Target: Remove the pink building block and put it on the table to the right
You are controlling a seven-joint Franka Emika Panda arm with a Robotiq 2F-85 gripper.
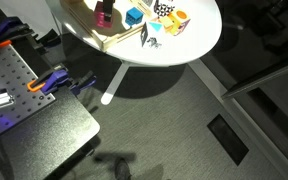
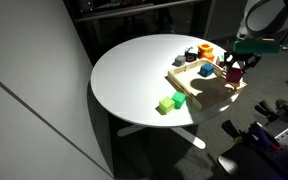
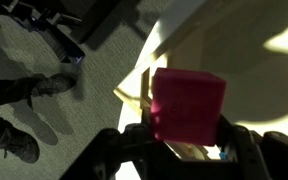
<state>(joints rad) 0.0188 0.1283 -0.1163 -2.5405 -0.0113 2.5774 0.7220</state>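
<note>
The pink building block point(image 3: 187, 105) fills the middle of the wrist view, clamped between my two dark fingers. My gripper point(image 3: 184, 140) is shut on it. In both exterior views the gripper point(image 2: 235, 68) holds the pink block point(image 2: 234, 73) just above the wooden tray point(image 2: 199, 90), near the tray's edge. The gripper point(image 1: 104, 8) and the pink block point(image 1: 104, 18) also show at the top of an exterior view. The round white table point(image 2: 134, 70) carries the tray; its top also shows in an exterior view point(image 1: 199, 40). A blue cube point(image 1: 134, 15) sits on the tray beside the pink block.
An orange-yellow toy point(image 1: 174, 20) and a dark toy lie on the table by the tray. Green blocks point(image 2: 169, 103) sit at the tray's near corner. A black perforated workbench point(image 1: 19, 100) with clamps stands beside the table. Grey carpet lies below.
</note>
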